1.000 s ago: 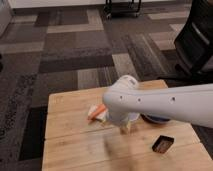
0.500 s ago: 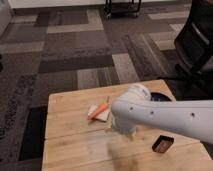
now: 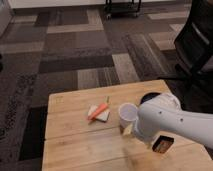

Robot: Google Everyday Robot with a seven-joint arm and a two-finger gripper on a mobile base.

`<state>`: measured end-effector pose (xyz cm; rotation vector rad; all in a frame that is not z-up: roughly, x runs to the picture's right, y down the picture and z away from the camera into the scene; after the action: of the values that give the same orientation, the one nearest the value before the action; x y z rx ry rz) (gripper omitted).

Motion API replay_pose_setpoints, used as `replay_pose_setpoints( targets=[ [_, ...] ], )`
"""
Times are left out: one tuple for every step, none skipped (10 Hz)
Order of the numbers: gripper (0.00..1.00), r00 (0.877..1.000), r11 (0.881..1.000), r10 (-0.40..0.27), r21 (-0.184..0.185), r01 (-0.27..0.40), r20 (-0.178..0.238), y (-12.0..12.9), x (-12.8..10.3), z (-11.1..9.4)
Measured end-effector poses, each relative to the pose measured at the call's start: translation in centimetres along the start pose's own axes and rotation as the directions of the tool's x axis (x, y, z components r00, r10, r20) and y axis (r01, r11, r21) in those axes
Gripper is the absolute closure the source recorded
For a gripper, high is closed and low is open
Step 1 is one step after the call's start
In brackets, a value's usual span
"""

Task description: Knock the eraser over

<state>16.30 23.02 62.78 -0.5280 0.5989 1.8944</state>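
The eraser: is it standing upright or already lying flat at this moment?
Standing upright, apparently: the eraser sits on the wooden table, brownish face toward the camera. The gripper is hidden behind the arm, just left of it.

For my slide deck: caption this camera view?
Robot arm hides its gripper above the wooden table, eraser beside it.

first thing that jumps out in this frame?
The big white robot arm fills the lower right, reaching over the wooden table; its gripper is hidden behind the arm. The eraser stands right under it near the front right edge, with the white cup just left of the arm.
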Motion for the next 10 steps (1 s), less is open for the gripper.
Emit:
replay_pose_setpoints(
  targets=[
    [0.35,1.000,1.000,0.016,-0.002,-0.016,-0.007,-1.1,0.2,-0.1],
    [0.35,0.999,1.000,0.031,-0.003,-0.031,-0.010,-2.0,0.3,-0.1],
    [0.35,0.999,0.999,0.047,-0.004,-0.048,-0.013,-2.9,0.4,-0.1],
    [0.35,0.998,0.998,0.065,-0.004,-0.065,-0.012,-3.9,0.3,-0.3],
    [0.35,0.998,0.998,0.069,-0.004,-0.069,-0.012,-4.3,0.1,-0.4],
    [0.35,0.998,0.998,0.061,-0.007,-0.061,-0.011,-4.5,-0.2,-0.4],
    [0.35,0.999,0.999,0.053,-0.009,-0.053,-0.010,-4.4,-0.5,-0.4],
    [0.35,1.000,1.000,0.028,-0.013,-0.029,-0.011,-4.2,-1.1,-0.3],
    [0.35,1.000,1.000,0.009,-0.012,-0.009,-0.013,-3.9,-1.7,-0.2],
    [0.35,1.000,1.000,-0.004,-0.009,0.004,-0.009,-3.8,-2.4,-0.4]
  ],
)
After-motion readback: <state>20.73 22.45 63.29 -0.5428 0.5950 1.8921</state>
